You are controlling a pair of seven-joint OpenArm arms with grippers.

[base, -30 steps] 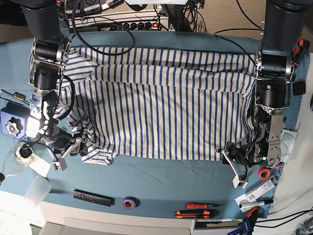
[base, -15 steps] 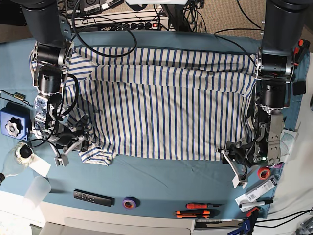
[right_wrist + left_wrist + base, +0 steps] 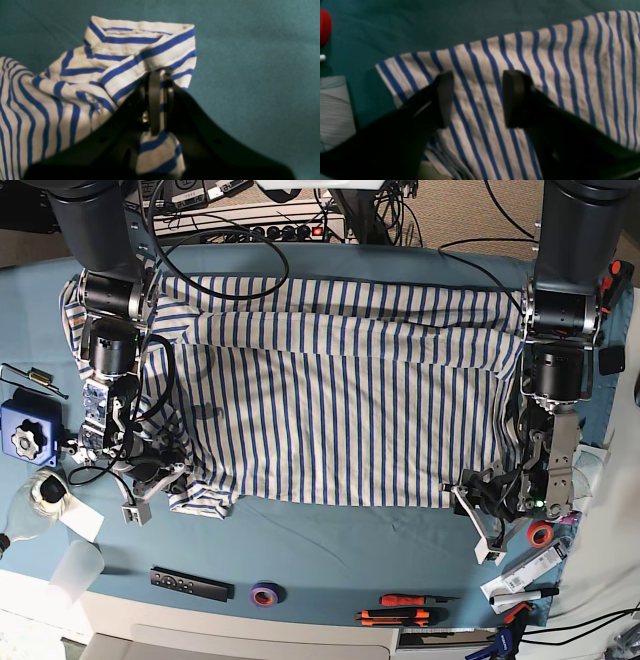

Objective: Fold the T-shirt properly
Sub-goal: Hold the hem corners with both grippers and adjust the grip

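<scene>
Right gripper (image 3: 160,100): jaws pinched on T-shirt (image 3: 340,400) sleeve hem for folding. Left gripper (image 3: 477,100): jaws wide, poised over bottom corner.

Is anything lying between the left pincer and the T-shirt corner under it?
Nothing visible. The left pincer stands open directly over the bare striped corner of the T-shirt, with only cloth between its fingers. The right pincer is already shut on a bunched sleeve edge.

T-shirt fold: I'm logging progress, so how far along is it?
Early. The T-shirt lies spread on the tablecloth, its top edge turned over. The right gripper is shut on a sleeve hem; the left gripper hangs open over its corner. The main folds remain.
</scene>
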